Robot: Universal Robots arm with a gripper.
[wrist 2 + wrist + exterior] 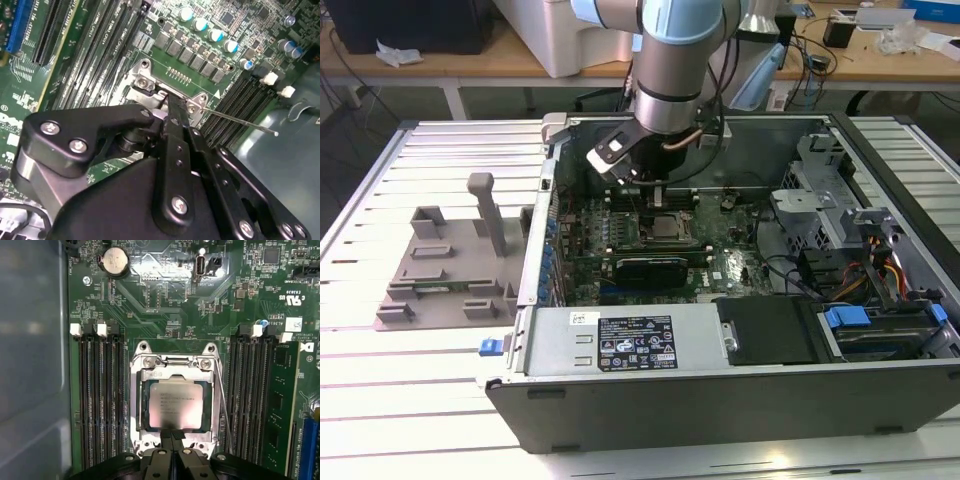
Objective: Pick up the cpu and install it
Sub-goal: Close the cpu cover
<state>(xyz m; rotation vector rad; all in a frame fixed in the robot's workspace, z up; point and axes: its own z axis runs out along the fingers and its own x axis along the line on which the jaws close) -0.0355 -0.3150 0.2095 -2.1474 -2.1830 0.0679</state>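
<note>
The cpu is a small square chip with a silver-grey top. It lies flat inside the metal socket frame on the green motherboard, and the exterior view shows the cpu in the open computer case. My gripper hangs just over one edge of the chip, its two black fingers pressed together with nothing between them. In the second wrist view the gripper points down at the socket's edge. The arm reaches into the case from above, where the gripper is above the socket.
Black memory slots flank the socket on both sides. A thin latch lever runs along one side. A long black expansion card, a power supply and a drive cage crowd the case. A grey fixture tray sits outside it.
</note>
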